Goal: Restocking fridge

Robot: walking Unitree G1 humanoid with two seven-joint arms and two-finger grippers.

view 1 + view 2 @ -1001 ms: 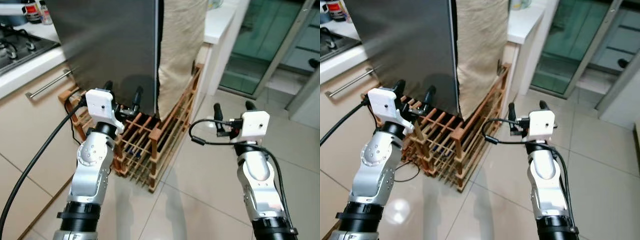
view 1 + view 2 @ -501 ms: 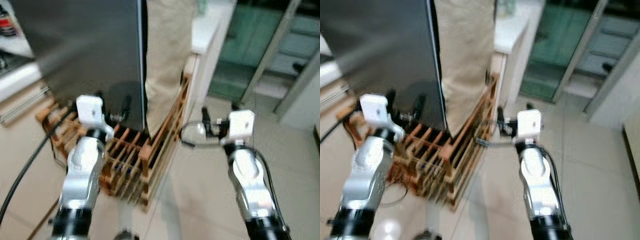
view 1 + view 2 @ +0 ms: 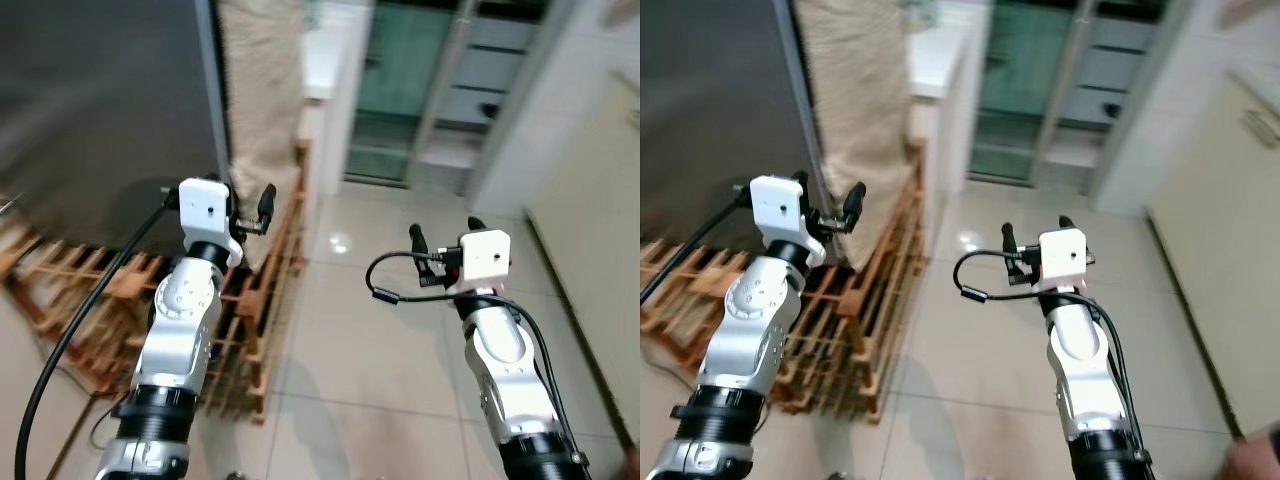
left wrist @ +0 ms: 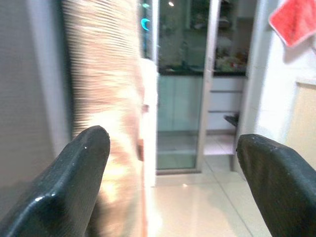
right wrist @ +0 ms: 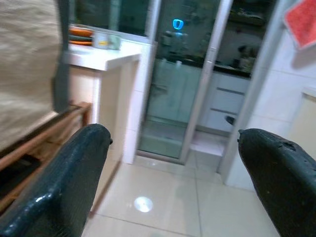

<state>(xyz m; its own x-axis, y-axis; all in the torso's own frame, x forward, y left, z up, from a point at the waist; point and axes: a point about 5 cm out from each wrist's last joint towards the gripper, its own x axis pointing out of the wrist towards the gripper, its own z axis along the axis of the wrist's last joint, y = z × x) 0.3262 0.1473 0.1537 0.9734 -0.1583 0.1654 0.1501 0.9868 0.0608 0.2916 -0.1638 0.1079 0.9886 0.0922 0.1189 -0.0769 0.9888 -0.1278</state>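
Note:
A tall grey steel appliance side stands at my left, with a beige cloth hanging along its edge. My left gripper is raised in front of that cloth, open, with nothing between its fingers. My right gripper is held up over the tiled floor, also open and holding nothing. Both wrist views look between the wide-apart black fingers toward a glass sliding door. No item to stock can be made out.
A low wooden slatted rack runs under the appliance, close to my left arm. A white counter end stands behind it. A cream cabinet lines the right. A red cloth hangs high on the wall.
The whole picture has swung to the right: the stove and its counter have left the view, the right-hand cabinet has come in. Both grippers stay open.

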